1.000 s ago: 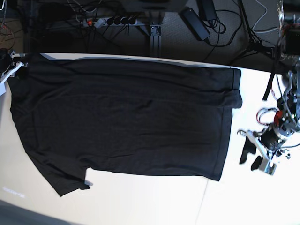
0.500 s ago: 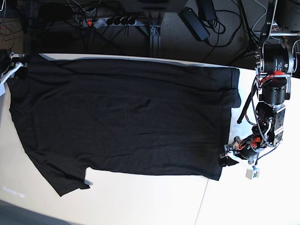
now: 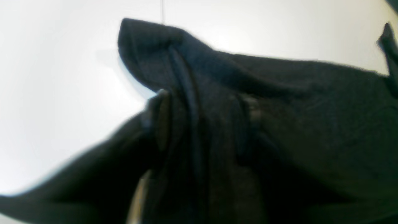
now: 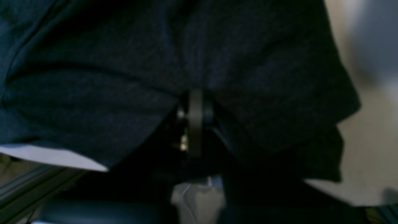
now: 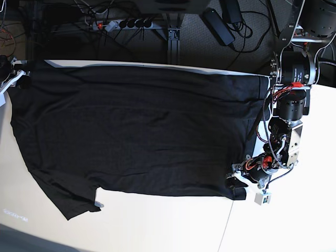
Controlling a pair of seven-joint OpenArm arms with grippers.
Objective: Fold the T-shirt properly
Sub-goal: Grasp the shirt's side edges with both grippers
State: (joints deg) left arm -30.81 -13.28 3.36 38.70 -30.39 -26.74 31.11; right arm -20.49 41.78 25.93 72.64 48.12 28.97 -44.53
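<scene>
Fabric of the black T-shirt [image 5: 136,131] lies spread flat across the white table [image 5: 157,226], covering most of the surface from the far edge toward the near side. One short sleeve [image 5: 76,202] extends toward the near left corner in the base view.

Left gripper [image 5: 239,184]: positioned at the near right corner of the shirt, at the hem. In the left wrist view, the two fingers [image 3: 160,118] stand on either side of a raised ridge of black cloth [image 3: 217,93], with the fabric bunched between them. The fingers are still open, closing on this hem corner.

Right gripper [image 4: 194,121]: located at the far left corner of the table in the base view, mostly out of frame there. In the right wrist view, dark cloth drapes over and around the fingers, which appear pressed together with the shirt fabric gathered at them; the view is blurred and dark, so the exact contact line cannot be told.

A power strip [image 5: 123,23] and cables lie on the floor beyond the table.
</scene>
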